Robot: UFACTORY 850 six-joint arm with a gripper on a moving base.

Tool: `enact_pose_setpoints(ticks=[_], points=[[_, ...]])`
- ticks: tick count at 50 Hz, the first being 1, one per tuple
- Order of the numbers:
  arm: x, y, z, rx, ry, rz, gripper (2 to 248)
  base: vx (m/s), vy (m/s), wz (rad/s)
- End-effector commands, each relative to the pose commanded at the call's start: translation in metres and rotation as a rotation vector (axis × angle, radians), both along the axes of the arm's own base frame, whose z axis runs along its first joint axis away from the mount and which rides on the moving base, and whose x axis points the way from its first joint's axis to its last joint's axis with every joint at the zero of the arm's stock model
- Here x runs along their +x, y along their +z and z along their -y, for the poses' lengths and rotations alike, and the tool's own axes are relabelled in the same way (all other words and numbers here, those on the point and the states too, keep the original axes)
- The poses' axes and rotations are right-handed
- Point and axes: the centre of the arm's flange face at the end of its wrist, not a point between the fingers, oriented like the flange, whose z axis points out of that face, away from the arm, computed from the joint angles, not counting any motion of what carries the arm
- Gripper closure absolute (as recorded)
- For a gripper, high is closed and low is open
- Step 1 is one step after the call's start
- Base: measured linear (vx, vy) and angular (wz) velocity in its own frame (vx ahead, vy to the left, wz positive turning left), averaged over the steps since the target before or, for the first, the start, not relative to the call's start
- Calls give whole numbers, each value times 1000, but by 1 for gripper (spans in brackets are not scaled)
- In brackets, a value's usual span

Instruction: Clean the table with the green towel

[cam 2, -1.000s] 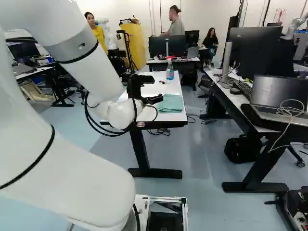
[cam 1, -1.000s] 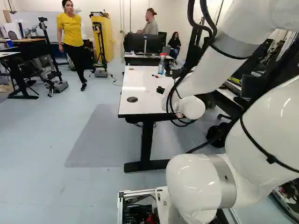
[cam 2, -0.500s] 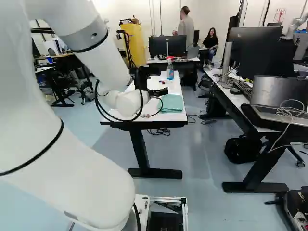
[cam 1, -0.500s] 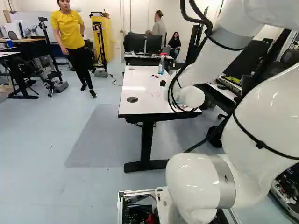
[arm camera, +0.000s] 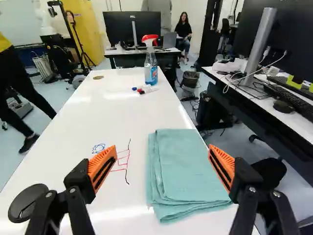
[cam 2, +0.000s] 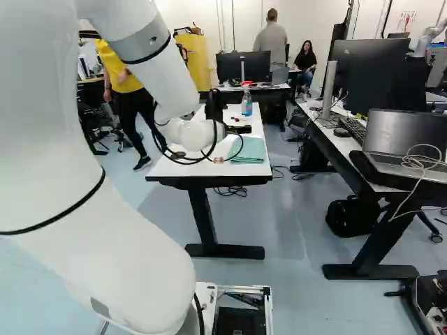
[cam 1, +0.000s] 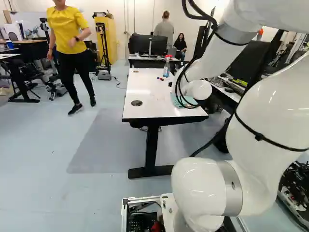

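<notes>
In the right base view my gripper [cam 2: 239,129] is over the white table [cam 2: 202,167], near the folded green towel [cam 2: 251,151]. Seen from the wrist, the gripper [arm camera: 160,155] stands wide open with nothing gripped. The towel [arm camera: 183,169] lies flat on the table [arm camera: 93,122], ahead of and between the fingers, nearer the right-hand one. Beside the towel are red and black pen lines [arm camera: 123,161] and a small blue scribble [arm camera: 99,148].
A spray bottle [arm camera: 150,71] and several markers [arm camera: 143,90] stand and lie farther along the table. A round black disc [arm camera: 28,201] is near one finger. Another desk with monitor and keyboard [arm camera: 293,100] runs along the right side. Another robot [cam 2: 429,35] shows far back.
The arm has reached farther forward over the table, and the gripper has shifted rightward in the right base view. The towel and the base have stayed still.
</notes>
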Motion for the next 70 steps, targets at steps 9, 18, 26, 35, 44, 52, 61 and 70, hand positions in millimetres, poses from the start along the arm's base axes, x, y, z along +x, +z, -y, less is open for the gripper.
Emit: enact_pose_setpoints(ticks=[9, 18, 26, 35, 44, 52, 61, 70], points=[[13, 3, 9, 13, -14, -60, 3, 0, 0, 0], [25, 6, 18, 26, -26, -120, 3, 0, 0, 0], [35, 9, 25, 38, -37, -173, 3, 0, 0, 0], [46, 12, 34, 53, -49, -231, 3, 0, 0, 0], [57, 16, 41, 67, -58, -289, 3, 0, 0, 0], [66, 20, 47, 80, -63, -340, 3, 0, 0, 0], [76, 25, 51, 94, -67, -397, 3, 0, 0, 0], [87, 29, 56, 109, -70, -454, 3, 0, 0, 0]])
